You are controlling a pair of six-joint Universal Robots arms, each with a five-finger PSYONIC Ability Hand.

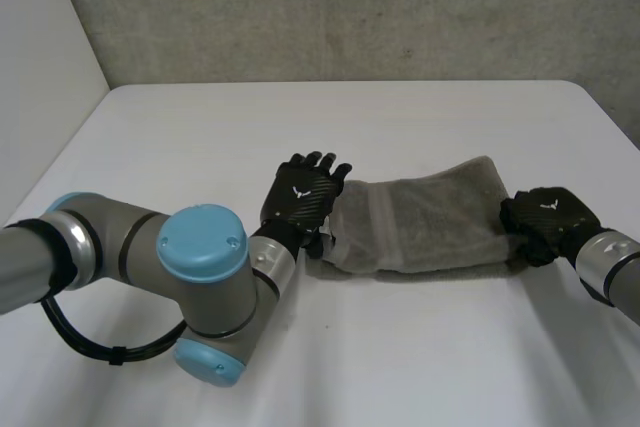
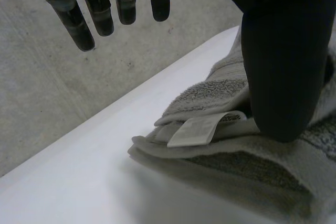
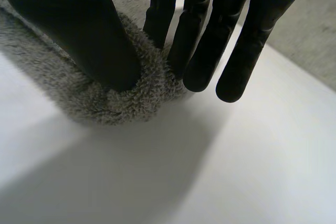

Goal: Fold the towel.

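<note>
A grey towel point(image 1: 420, 222) lies folded into a long strip across the white table point(image 1: 400, 357). My left hand point(image 1: 300, 197) is at the strip's left end. In the left wrist view its thumb point(image 2: 278, 66) presses down on the towel point(image 2: 252, 166) beside a white label point(image 2: 202, 128), while its fingers point(image 2: 89, 22) stay straight and raised off the cloth. My right hand point(image 1: 548, 215) is at the strip's right end. There its thumb point(image 3: 94, 40) sits on top of the fluffy fold point(image 3: 121, 103) and its fingers point(image 3: 194, 40) close against the fold's other side, pinching it.
My left arm's elbow with its light-blue cap point(image 1: 205, 242) stands over the table's near left part. A grey wall point(image 1: 350, 7) rises behind the table's far edge, and a white wall point(image 1: 40, 67) stands at the left.
</note>
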